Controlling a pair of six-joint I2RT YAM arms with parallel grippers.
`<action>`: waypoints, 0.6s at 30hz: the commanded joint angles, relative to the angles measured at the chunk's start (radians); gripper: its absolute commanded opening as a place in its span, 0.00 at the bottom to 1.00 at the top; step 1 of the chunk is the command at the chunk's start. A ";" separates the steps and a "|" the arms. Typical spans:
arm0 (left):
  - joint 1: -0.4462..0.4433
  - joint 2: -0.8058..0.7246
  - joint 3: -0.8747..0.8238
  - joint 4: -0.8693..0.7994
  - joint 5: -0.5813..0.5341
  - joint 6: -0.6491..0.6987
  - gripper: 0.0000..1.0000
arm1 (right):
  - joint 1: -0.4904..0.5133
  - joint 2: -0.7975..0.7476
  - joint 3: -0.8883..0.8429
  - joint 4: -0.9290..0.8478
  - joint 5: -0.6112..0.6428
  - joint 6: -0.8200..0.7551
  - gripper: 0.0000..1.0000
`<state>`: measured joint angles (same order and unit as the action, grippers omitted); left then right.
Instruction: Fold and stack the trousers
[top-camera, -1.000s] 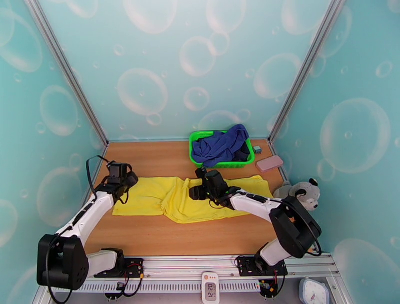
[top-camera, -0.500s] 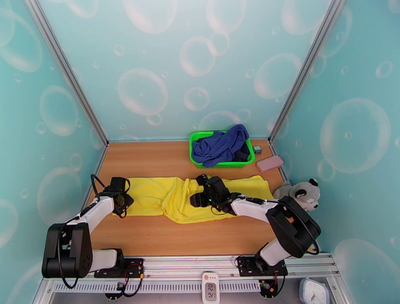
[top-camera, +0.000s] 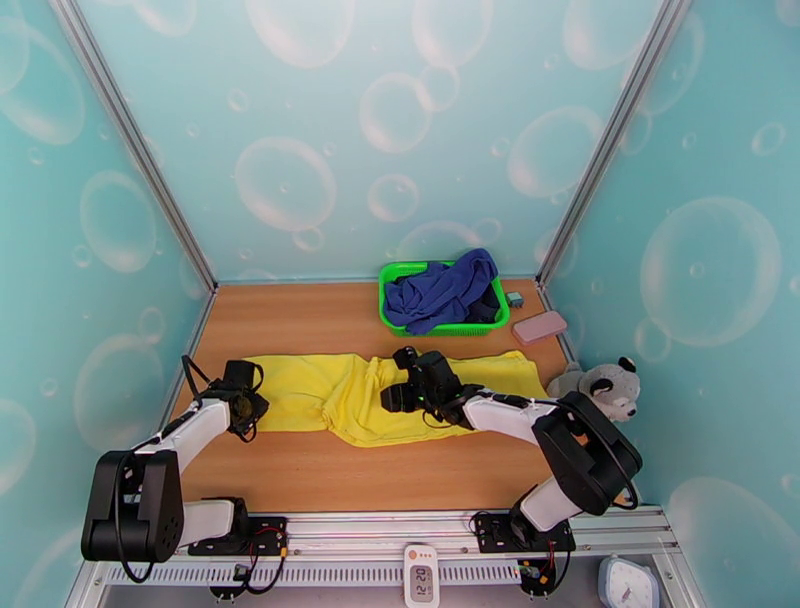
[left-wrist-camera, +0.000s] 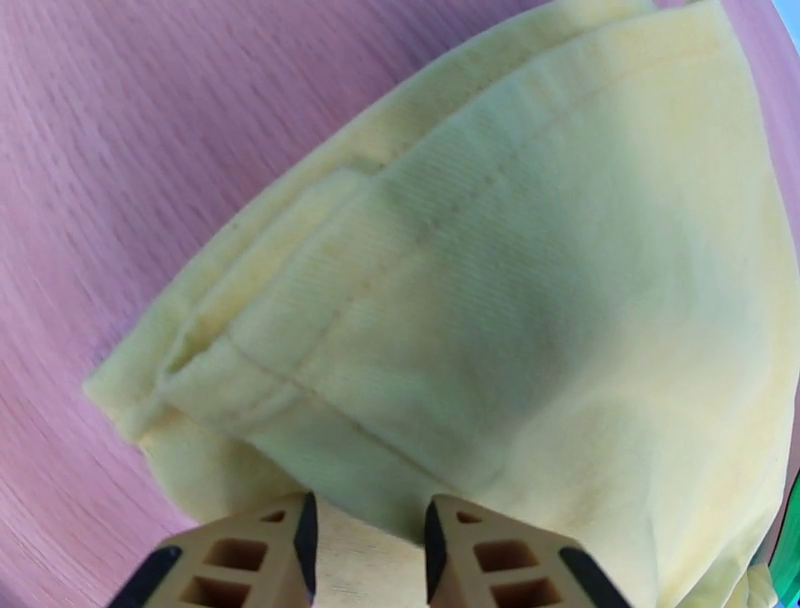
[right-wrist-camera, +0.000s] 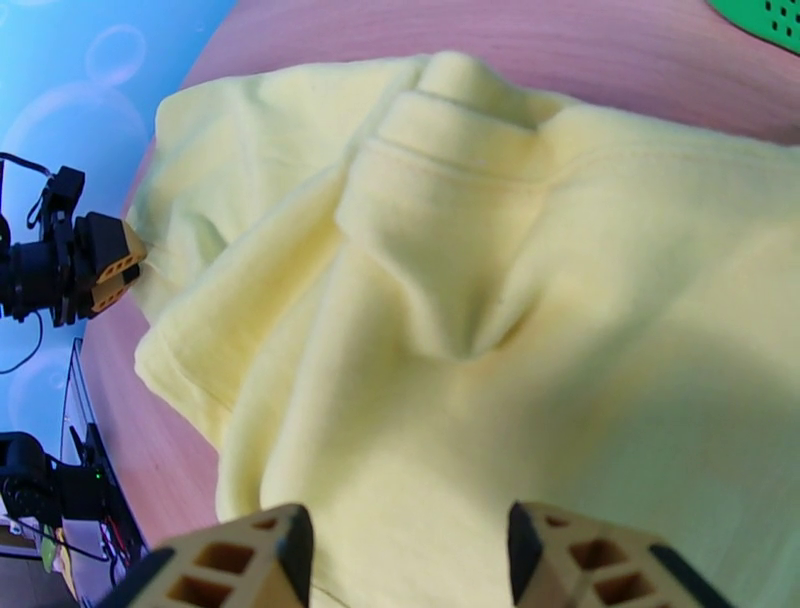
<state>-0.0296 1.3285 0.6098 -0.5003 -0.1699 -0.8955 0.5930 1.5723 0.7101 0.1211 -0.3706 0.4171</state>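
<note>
The left gripper (top-camera: 243, 405) sits low on the table (top-camera: 330, 470), at the left end of the trousers (top-camera: 310, 390). In the left wrist view its two fingers (left-wrist-camera: 265, 550) are cut off at the bottom. Yellow cloth fills the thin gap between them. I cannot tell if they squeeze the cloth or only touch it. That end has a hem folded in layers, and the top layer hides what is under it.

Seen from above, the right gripper (top-camera: 395, 395) covers part of the bunched middle of the trousers. In the right wrist view its fingers (right-wrist-camera: 245, 560) stand wide apart and hold nothing. The cloth is just below them.

There is one pair of trousers, lying long across the table from left to right. There are two arms and two grippers. One green basket (top-camera: 470, 328) stands behind the trousers, right of the middle. One blue cloth (top-camera: 445, 285) is heaped in it and hangs over its rim. Just right of the basket is one small grey thing (top-camera: 514, 298), too small to make out. Then comes one pink block (top-camera: 539, 327). One stuffed toy (top-camera: 600, 385) sits by the right wall, and the right arm hides part of it.

The table is brown wood. The walls (top-camera: 330, 150) are blue-green with pale bubbles. Two metal posts (top-camera: 130, 140) run up from the far corners. Two small clocks sit at the front rail.
</note>
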 joint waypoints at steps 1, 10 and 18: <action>-0.003 -0.020 -0.006 0.038 -0.040 -0.021 0.28 | -0.004 -0.011 -0.021 0.006 -0.001 -0.001 0.56; 0.007 -0.090 0.010 0.016 -0.073 -0.009 0.00 | -0.053 0.018 -0.115 0.099 -0.014 0.070 0.56; 0.018 -0.200 0.086 -0.060 -0.048 0.054 0.00 | -0.089 0.053 -0.131 0.049 0.018 0.082 0.56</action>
<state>-0.0212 1.1545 0.6434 -0.5140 -0.2173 -0.8829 0.5201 1.5871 0.5873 0.2043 -0.3843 0.4641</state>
